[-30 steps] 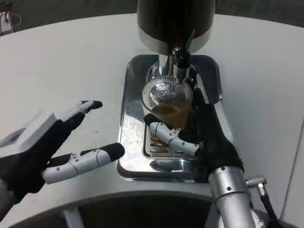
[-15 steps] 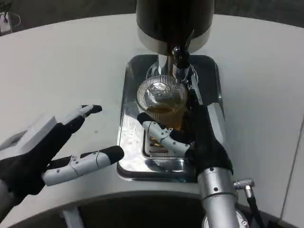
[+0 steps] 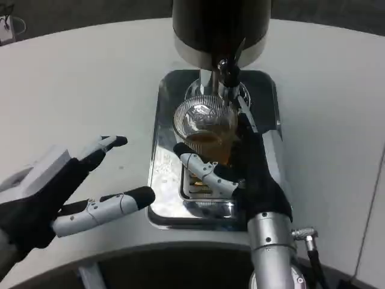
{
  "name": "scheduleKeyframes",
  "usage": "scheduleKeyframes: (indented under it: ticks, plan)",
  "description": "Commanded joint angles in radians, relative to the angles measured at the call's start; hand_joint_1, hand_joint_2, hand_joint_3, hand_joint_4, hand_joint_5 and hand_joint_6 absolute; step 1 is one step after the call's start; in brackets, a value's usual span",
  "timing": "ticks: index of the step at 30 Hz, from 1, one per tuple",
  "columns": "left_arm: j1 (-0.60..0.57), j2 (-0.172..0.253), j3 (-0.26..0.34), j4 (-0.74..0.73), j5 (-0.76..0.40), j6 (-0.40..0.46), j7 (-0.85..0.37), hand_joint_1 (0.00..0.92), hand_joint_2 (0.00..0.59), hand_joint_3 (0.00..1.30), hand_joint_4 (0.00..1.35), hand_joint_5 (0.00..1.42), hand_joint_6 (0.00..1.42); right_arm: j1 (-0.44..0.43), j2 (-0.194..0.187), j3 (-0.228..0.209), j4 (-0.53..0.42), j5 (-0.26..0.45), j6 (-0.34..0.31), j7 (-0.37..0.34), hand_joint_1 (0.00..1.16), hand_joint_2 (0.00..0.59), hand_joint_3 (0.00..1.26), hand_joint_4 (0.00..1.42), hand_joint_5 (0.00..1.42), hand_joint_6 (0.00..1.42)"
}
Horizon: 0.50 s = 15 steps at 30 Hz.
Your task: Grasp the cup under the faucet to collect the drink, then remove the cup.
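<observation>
Barely shifted since the earlier frame: right hand [image 3: 249, 174] grasping the clear cup [image 3: 204, 129] of amber drink [image 3: 207, 142] beneath the faucet [image 3: 225, 75], left hand [image 3: 63, 189] released, fingers spread.

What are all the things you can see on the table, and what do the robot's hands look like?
cup: one, clear ribbed plastic with brown drink inside, under the faucet, held above the tray
drink dispenser: one, dark with a silver band, at the tray's far end
faucet: one, silver with a black knob, above the cup
tray: one, shiny silver, middle of the table
table: one, white, round
left hand: white and black, fingers spread, left of the tray, holding nothing
right hand: black and white, gripping the cup
</observation>
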State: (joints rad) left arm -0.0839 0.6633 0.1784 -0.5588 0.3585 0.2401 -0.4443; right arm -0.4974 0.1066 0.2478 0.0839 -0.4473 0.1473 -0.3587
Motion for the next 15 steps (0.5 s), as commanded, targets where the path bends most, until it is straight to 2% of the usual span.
scheduleKeyframes:
  ticks: [1,6,9,11,15]
  plan:
    - [0.025,0.01,0.011,0.007,-0.003,0.013,-0.009,0.0,0.061,0.12,0.02,0.09,0.21,-0.016,0.081,0.008,0.055,0.008,0.01,-0.061,0.76,0.233,0.17,0.23,0.3,0.2]
    - [0.044,0.009,0.018,0.003,-0.006,0.016,-0.01,0.0,0.061,0.12,0.02,0.09,0.21,-0.021,0.118,0.009,0.089,0.036,-0.012,-0.138,0.79,0.236,0.25,0.32,0.41,0.36]
    - [0.051,0.011,0.022,0.001,-0.008,0.017,-0.012,0.0,0.061,0.13,0.02,0.09,0.21,-0.027,0.125,0.013,0.104,0.053,-0.021,-0.163,0.81,0.24,0.28,0.36,0.47,0.45]
    - [0.055,0.013,0.027,0.001,-0.01,0.021,-0.012,0.0,0.061,0.13,0.03,0.09,0.21,-0.029,0.135,0.011,0.112,0.07,-0.025,-0.183,0.81,0.242,0.3,0.39,0.53,0.58]
    - [0.06,0.013,0.03,0.001,-0.011,0.02,-0.014,0.0,0.061,0.13,0.03,0.09,0.21,-0.025,0.144,0.011,0.117,0.099,-0.035,-0.216,0.83,0.24,0.34,0.47,0.63,0.68]
